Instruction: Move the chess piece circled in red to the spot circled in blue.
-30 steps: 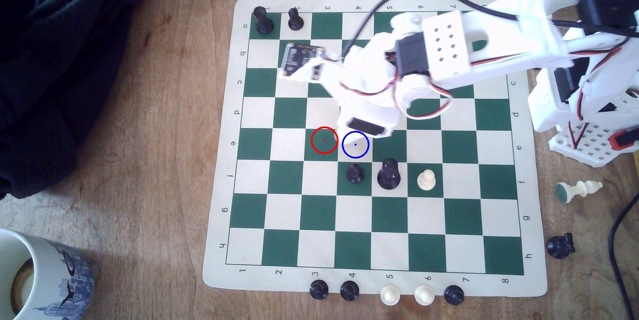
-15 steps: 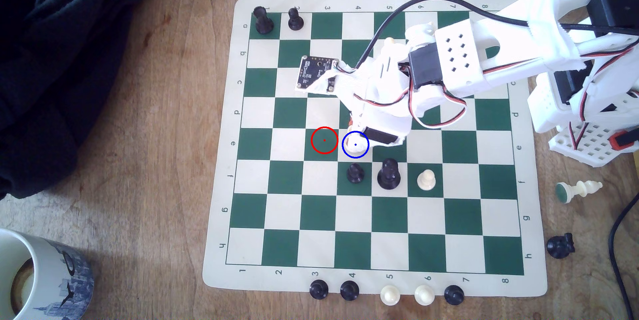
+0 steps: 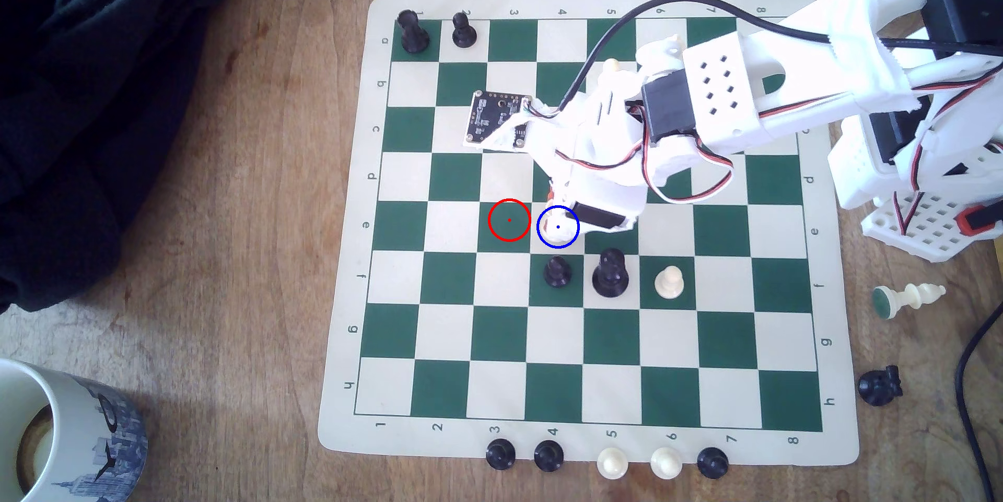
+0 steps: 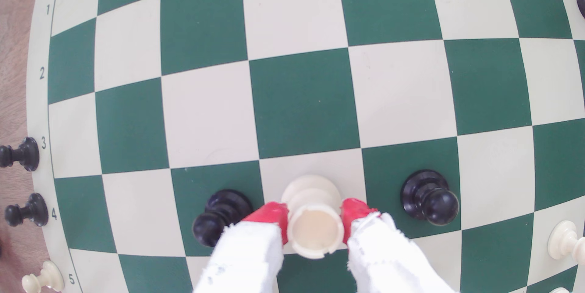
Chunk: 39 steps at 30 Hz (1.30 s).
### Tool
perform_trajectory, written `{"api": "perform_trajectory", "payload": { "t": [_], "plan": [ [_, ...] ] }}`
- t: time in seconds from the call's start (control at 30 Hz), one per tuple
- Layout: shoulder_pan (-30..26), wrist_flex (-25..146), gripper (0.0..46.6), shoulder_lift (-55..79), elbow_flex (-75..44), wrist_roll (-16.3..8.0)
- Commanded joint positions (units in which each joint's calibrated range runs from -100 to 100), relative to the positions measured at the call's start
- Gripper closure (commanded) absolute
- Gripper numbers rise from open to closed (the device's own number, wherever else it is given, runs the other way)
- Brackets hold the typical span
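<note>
Two red fingertips (image 4: 269, 217) flank the cream rook (image 4: 316, 233), one on each side of its flat round top; in the wrist view we see them touching or nearly touching it, and we cannot tell whether they press. We find the rook (image 3: 559, 228) standing upright on the blue-ringed cream square (image 3: 570, 242), its base resting on that square's surface. Our gripper (image 4: 316, 226) sits low over it. We note the red-ringed green square (image 3: 509, 220) just beside it, to the exterior view's left, bare. Nearby we see a black pawn (image 3: 557, 271) and a taller black piece (image 3: 610, 274) on the next row of the board (image 3: 347, 263).
</note>
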Motion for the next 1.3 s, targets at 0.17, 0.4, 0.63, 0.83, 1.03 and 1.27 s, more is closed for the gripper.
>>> {"api": "perform_trajectory", "payload": {
  "t": [0.17, 0.4, 0.63, 0.83, 1.03, 1.27],
  "plan": [
    [-0.24, -0.76, 46.1, -1.09, -1.28, -0.24],
    [-0.24, -0.67, 45.7, -0.5, -1.1, -0.24],
    [-0.24, -0.67, 45.7, 0.44, -1.1, -0.2],
    [-0.08, -0.67, 40.3, 0.35, -1.1, -0.2],
    [0.31, -0.43, 34.0, -0.75, -1.38, -0.2],
    [0.62, 0.06, 31.7, -2.62, -1.56, -0.2]
  ]
}}
